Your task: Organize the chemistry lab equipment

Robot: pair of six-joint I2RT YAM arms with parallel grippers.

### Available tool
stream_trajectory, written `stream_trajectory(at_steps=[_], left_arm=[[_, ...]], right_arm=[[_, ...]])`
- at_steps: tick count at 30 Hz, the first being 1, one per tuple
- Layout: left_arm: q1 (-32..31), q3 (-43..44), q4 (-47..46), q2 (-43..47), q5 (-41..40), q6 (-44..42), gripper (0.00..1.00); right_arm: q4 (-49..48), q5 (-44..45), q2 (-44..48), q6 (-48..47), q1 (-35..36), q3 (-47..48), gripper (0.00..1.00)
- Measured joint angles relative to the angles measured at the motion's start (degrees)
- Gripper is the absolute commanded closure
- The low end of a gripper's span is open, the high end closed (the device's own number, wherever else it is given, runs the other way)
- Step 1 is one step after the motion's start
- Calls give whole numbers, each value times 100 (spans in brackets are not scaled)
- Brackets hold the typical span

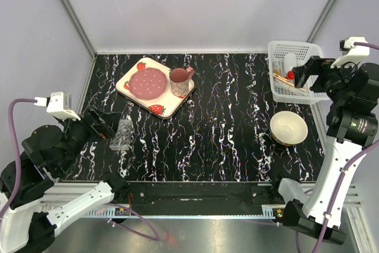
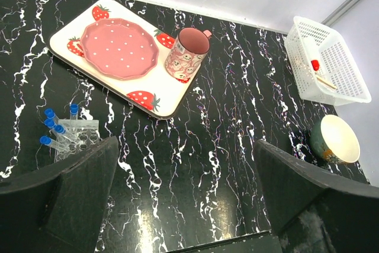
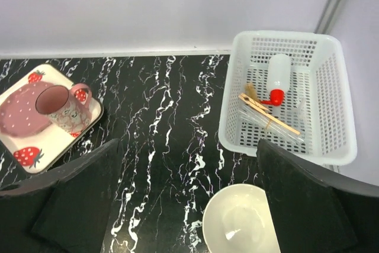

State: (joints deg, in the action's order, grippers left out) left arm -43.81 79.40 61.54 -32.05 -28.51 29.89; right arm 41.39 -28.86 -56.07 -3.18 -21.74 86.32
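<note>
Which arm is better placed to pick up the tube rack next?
Left. The tube rack sits right next to the left gripper, which is open. The right gripper hangs near the basket at the opposite side.

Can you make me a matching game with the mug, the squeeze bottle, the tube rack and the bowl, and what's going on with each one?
Things:
1. mug
2. squeeze bottle
3. tube rack
4. bowl

Places or states:
A. lying in the white basket
B. empty, on the table
C. standing on the strawberry tray
D. holds blue-capped tubes

Pairs: 1-C, 2-A, 3-D, 4-B
</note>
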Motion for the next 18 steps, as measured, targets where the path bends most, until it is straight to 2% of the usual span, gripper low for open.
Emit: stream_trajectory(at_steps=[7,18], left_arm=[[0,98,151,70,4,-9,1],[0,404,310,461,-7,-7,1]], right_arm=[[212,551,-92,269,-2,190,0],[461,570,-74,420,-2,315,0]])
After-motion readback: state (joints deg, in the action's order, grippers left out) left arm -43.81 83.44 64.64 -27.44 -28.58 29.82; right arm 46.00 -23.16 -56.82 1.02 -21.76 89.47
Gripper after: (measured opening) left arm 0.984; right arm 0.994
